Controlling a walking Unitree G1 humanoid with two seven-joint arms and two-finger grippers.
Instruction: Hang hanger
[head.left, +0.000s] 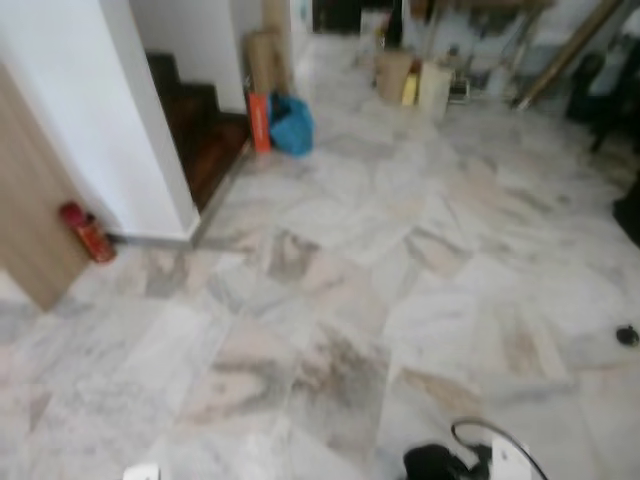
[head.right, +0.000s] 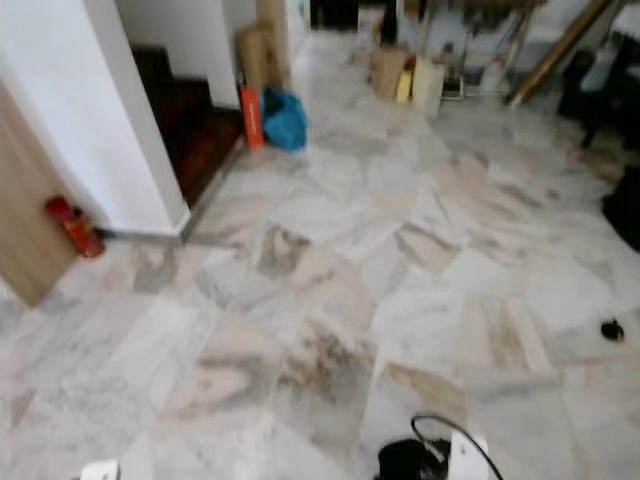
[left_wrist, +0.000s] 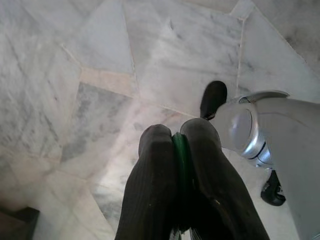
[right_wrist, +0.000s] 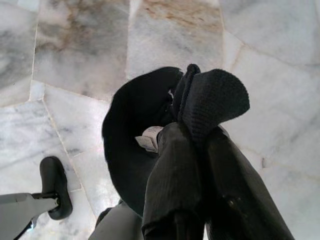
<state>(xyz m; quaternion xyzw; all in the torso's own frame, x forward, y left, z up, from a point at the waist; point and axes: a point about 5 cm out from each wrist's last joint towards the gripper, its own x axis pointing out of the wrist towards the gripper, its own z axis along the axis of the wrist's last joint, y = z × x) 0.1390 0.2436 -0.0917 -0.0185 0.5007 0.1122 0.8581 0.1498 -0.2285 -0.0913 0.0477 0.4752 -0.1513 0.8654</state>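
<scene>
Scene: blurred head views look down on a marble floor (head.left: 330, 300); a dark stairwell (head.left: 195, 125) opens at upper left of the frame, beside a white wall (head.left: 90, 110).
Clutter: a blue bag (head.left: 291, 124) and an orange box (head.left: 259, 122) sit at upper centre, cardboard boxes (head.left: 410, 78) further back, a red extinguisher (head.left: 88, 232) at middle left.
Left gripper (left_wrist: 180, 145): jaws closed tight on a thin green piece (left_wrist: 181, 165), which I judge to be the hanger; only a narrow edge shows between the 2 fingers (left_wrist: 152, 190).
Hanger's place: pinched in the left jaws, low over the floor; its long axis seems to run along the fingers, though the rest is hidden.
Right gripper (right_wrist: 192, 145): jaws closed on a black knitted garment (right_wrist: 135, 135) with a small white label (right_wrist: 149, 140); the cloth hangs in a fold over the fingertips.
Head view, bottom right of the frame: a dark bundle (head.left: 432, 462) and a thin curved wire (head.left: 495, 440), too blurred to name surely.
Key relation: the hanger is already in the left jaws, so the left arm is the one to carry it; no rail or hook can be made out.
Judgement: likely the walking stage, with hanging not yet begun.
Risk: thin grip, so the hanger may swivel.
</scene>
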